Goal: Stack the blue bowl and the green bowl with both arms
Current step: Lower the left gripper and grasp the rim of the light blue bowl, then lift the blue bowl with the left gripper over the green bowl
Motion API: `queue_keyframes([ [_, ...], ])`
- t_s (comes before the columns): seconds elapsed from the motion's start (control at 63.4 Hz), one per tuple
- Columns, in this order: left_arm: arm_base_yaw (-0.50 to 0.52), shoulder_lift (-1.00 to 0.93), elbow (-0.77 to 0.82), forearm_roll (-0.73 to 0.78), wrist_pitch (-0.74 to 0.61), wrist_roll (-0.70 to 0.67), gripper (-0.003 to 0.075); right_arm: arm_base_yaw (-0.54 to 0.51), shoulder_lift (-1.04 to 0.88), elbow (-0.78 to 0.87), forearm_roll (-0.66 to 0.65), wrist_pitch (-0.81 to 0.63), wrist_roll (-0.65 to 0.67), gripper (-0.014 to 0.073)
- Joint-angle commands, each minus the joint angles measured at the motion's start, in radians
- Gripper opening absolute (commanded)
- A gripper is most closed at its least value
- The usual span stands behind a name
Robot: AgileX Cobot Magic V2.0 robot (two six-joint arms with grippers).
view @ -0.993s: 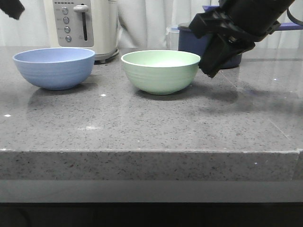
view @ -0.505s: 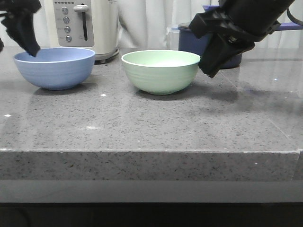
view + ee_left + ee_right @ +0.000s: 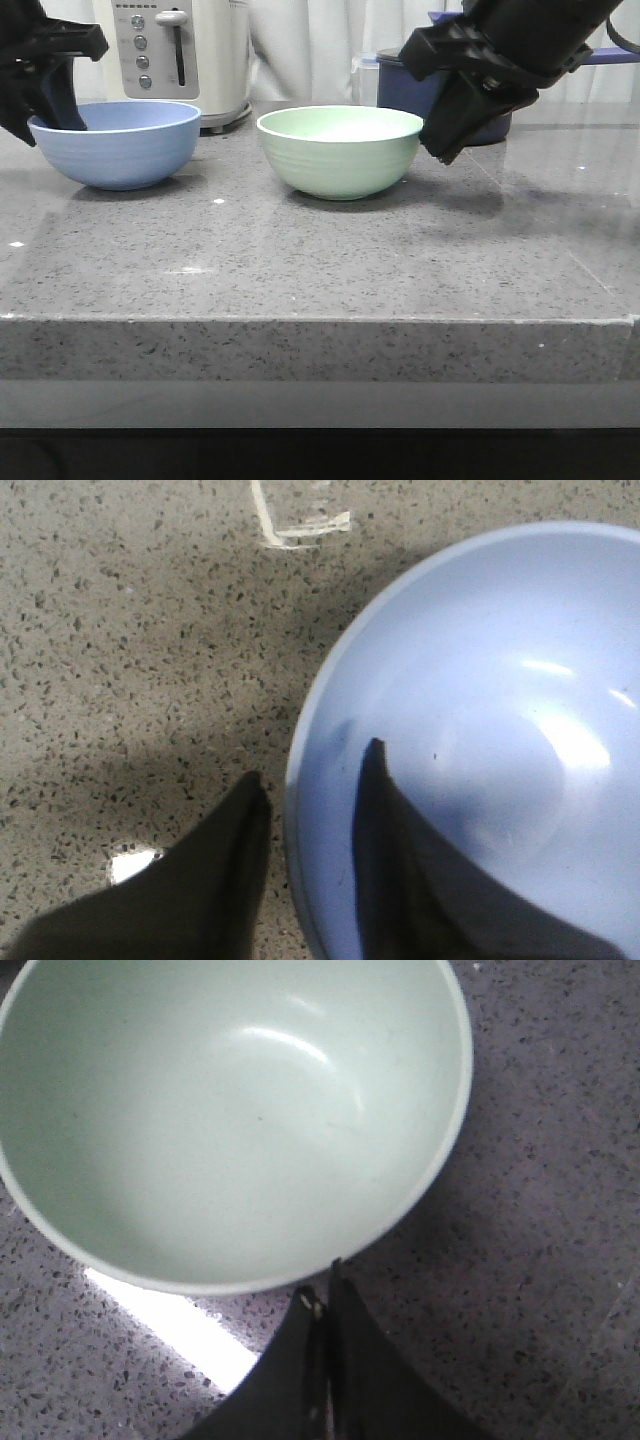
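The blue bowl [image 3: 120, 150] stands upright at the left of the grey counter. My left gripper [image 3: 42, 125] is open astride its left rim: in the left wrist view [image 3: 313, 760] one finger is inside the blue bowl [image 3: 480, 730] and one is outside, with small gaps to the rim. The green bowl [image 3: 338, 155] stands upright in the middle, empty. My right gripper [image 3: 440, 155] is shut and empty, its tip just beside the green bowl's right rim. In the right wrist view the shut tips [image 3: 325, 1275] lie just outside the green bowl [image 3: 230, 1110].
A white toaster-like appliance [image 3: 180, 55] stands behind the blue bowl. A dark navy saucepan [image 3: 400, 90] stands behind the right arm. The counter's front edge [image 3: 320, 320] runs across the view. A white reflection lies on the counter near the blue bowl.
My left gripper has come down from the upper left onto the blue bowl's left rim, one finger now inside. The right arm and both bowls have not moved.
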Motion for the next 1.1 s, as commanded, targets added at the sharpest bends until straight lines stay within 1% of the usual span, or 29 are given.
queue_keyframes([
  [0.0, 0.001, -0.045, -0.033, -0.015, -0.041, -0.010, 0.0085, -0.002, -0.036, -0.023, 0.014, -0.044, -0.011, -0.0064],
  [0.158, 0.001, -0.045, -0.040, -0.015, -0.041, -0.010, -0.0019, -0.002, -0.036, -0.023, 0.014, -0.044, -0.011, -0.0064],
  [0.284, 0.001, -0.050, -0.072, -0.015, -0.017, -0.010, -0.0020, -0.002, -0.036, -0.023, 0.014, -0.044, -0.011, -0.0064],
  [0.394, -0.003, -0.061, -0.128, -0.017, 0.033, -0.010, -0.0020, -0.002, -0.036, -0.023, 0.014, -0.044, -0.011, -0.0064],
  [0.505, -0.028, -0.071, -0.200, -0.017, 0.090, -0.010, -0.0020, -0.002, -0.036, -0.023, 0.014, -0.044, -0.011, -0.0064],
  [0.568, -0.053, -0.071, -0.241, -0.017, 0.110, -0.010, -0.0020, -0.002, -0.036, -0.023, 0.014, -0.044, -0.011, -0.0064],
  [0.741, -0.132, -0.065, -0.300, -0.017, 0.096, -0.010, -0.0020, -0.002, -0.036, -0.023, 0.014, -0.044, -0.011, -0.0064],
  [0.914, -0.223, -0.012, -0.366, -0.019, 0.096, -0.010, -0.0020, -0.002, -0.036, -0.023, 0.014, -0.044, -0.011, -0.0064],
  [1.088, -0.290, 0.054, -0.432, -0.019, 0.092, -0.010, -0.0020, -0.002, -0.036, -0.023, 0.014, -0.044, -0.011, -0.0064],
])
